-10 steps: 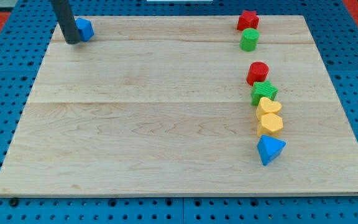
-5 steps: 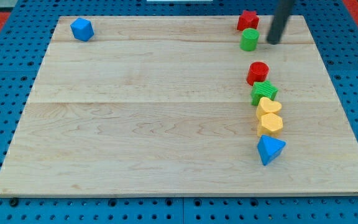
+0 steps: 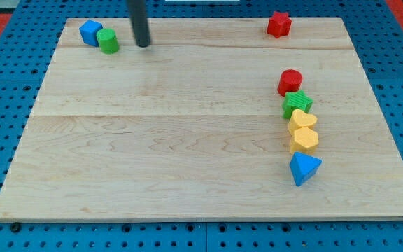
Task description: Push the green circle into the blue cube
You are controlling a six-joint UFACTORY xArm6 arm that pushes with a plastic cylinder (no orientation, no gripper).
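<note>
The green circle (image 3: 108, 40) sits at the board's top left, touching the right side of the blue cube (image 3: 90, 32). My tip (image 3: 143, 45) rests on the board a short way to the right of the green circle, apart from it. The dark rod rises from the tip out of the view's top.
A red star (image 3: 279, 24) lies at the top right. Down the right side runs a column: red circle (image 3: 290, 82), green star (image 3: 297, 104), two yellow blocks (image 3: 303, 120) (image 3: 304, 139), and a blue triangle (image 3: 303, 168). The wooden board (image 3: 187, 140) lies on a blue pegboard.
The green circle has gone from the top right, beside the red star, across the board's top to the blue cube. My tip has moved left with it.
</note>
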